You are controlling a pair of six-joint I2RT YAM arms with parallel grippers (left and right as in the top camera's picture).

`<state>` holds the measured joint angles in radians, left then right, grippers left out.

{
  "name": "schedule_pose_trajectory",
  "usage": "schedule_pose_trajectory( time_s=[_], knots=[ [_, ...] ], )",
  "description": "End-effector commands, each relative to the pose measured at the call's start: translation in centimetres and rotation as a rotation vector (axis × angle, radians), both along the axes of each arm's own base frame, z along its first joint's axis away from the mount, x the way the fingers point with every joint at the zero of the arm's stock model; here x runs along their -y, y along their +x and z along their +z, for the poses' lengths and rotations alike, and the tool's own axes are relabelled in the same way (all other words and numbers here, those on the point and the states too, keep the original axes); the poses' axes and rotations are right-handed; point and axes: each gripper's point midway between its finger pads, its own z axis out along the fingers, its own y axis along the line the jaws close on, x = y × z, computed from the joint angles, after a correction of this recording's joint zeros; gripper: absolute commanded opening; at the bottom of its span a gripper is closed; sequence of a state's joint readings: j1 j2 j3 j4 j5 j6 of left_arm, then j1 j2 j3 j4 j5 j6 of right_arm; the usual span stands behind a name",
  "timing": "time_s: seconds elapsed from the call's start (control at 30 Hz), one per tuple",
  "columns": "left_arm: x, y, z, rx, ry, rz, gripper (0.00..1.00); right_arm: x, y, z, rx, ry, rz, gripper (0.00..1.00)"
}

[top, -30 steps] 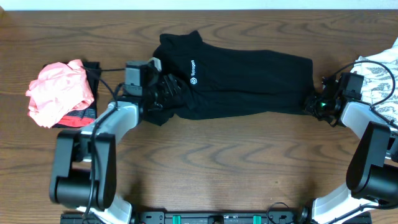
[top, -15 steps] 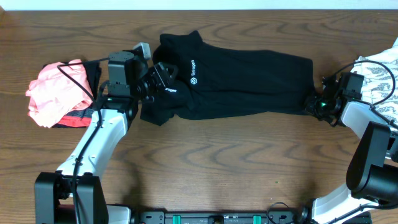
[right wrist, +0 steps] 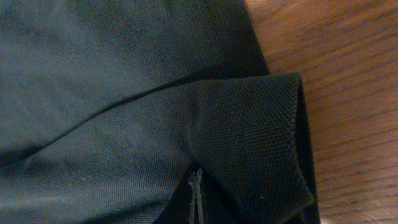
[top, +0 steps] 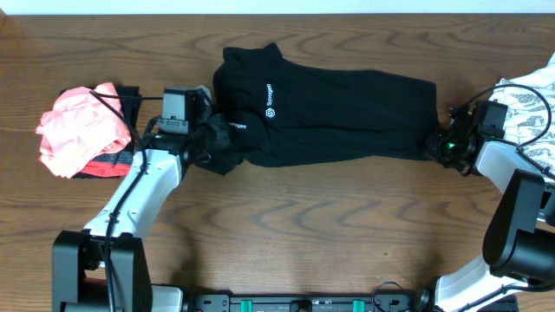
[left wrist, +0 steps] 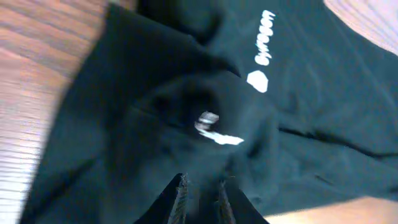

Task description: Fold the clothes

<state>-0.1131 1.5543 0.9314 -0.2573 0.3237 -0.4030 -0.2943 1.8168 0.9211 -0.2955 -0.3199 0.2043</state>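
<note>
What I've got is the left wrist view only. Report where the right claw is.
Observer: The right claw is at the far right edge of the black garment, shut on a folded corner of it.
Operator: List what else is out there.
Observer: A coral-pink garment lies bunched up to the left of the left claw.
Operator: Now the right side.
Observer: A white leaf-patterned garment sits at the right edge of the overhead view, beyond the right claw.
</note>
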Motion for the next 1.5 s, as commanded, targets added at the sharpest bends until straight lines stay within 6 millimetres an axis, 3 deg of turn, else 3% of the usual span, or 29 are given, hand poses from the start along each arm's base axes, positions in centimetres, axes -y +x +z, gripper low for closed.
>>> schedule_pose_trajectory(
  time_s=[0.0, 0.13, 0.27, 0.37, 1.0, 1.23, 1.47],
  knots=[
    [-2.7, 0.5, -0.4, 0.009, 0.112, 0.045, 0.19, 2.1, -3.8, -3.7, -0.169, -0.108, -0.058, 0.01],
    [-4.7, 0.0, -1.2, -0.022, 0.208, 0.099, 0.19, 2.1, -3.8, -3.7, -0.168, -0.110, -0.051, 0.01],
    [-4.7, -0.4, -2.1, -0.046, 0.226, 0.074, 0.19, 2.1, -3.8, -3.7, -0.168, -0.110, -0.051, 0.01],
    [-4.7, -0.5, -3.0, -0.072, 0.228, 0.071, 0.13, 2.0, -3.9, -3.7, -0.171, -0.109, -0.051, 0.01],
    [-4.3, -3.5, -10.9, -0.334, 0.202, 0.051, 0.13, 2.0, -4.0, -3.8, -0.176, -0.111, -0.043, 0.01],
    [-10.0, -4.9, -11.9, -0.410, 0.368, 0.186, 0.13, 2.0, -4.0, -3.8, -0.177, -0.110, -0.044, 0.01],
    [-14.5, -4.7, -11.9, -0.414, 0.314, 0.349, 0.13, 2.0, -4.1, -3.8, -0.178, -0.110, -0.044, 0.01]
  ],
)
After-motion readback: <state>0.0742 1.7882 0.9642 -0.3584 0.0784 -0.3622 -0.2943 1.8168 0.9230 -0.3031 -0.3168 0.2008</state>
